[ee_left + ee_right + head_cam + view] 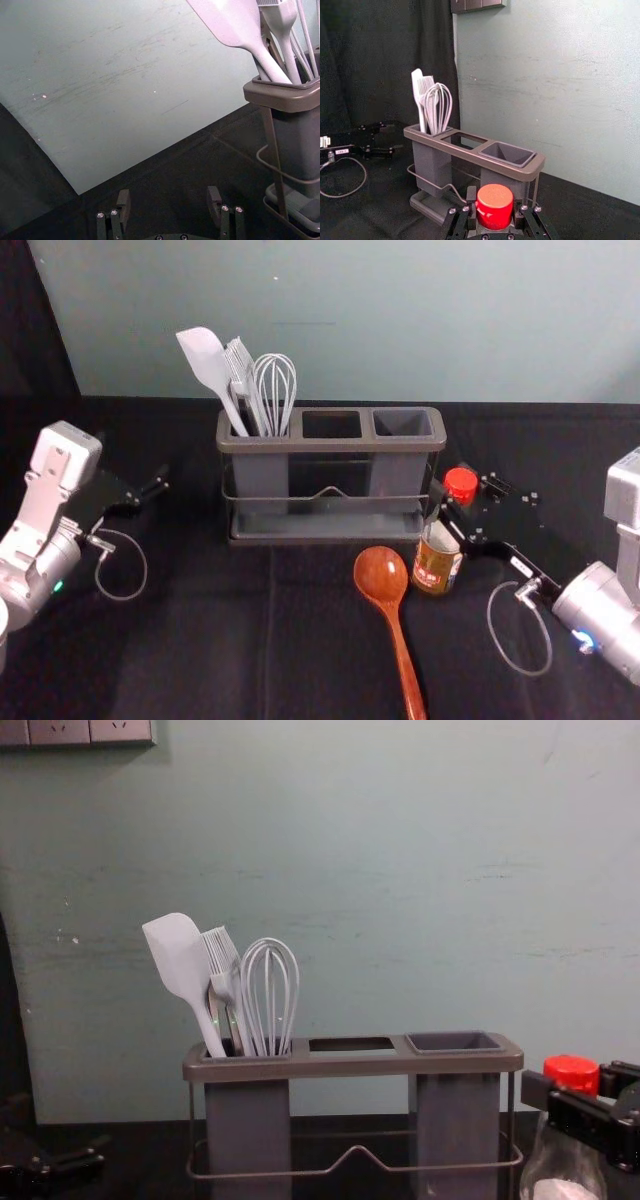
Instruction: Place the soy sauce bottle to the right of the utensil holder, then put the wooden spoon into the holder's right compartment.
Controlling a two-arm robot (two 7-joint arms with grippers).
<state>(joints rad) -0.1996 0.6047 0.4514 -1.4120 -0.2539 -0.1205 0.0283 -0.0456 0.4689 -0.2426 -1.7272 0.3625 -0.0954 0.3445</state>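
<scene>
1. Right end effector (458, 508), one: grasping the soy sauce bottle near its neck, at the holder's front right corner.
2. Left end effector (150, 492), one: released, fingers apart, over the table's left side.
3. Soy sauce bottle (437, 558), one: clear, red cap (494, 206), white matter inside; orange-brown label, lettering too small to read. Stands just beside the holder; whether its base touches the table cannot be told.
4. Wooden spoon (380, 578), one: on the table (200, 660), before the holder, bowl toward it.
5. Utensil holder (332, 444), one: grey, three openings in a row.
6. In its left compartment (247, 1130): one spatula (178, 960), one brush (222, 955), one whisk (270, 990); other pieces overlap, count uncertain.
7. Wall socket panel (75, 730): three sections visible.
8. Small white labels, one on each arm: writing illegible.
</scene>
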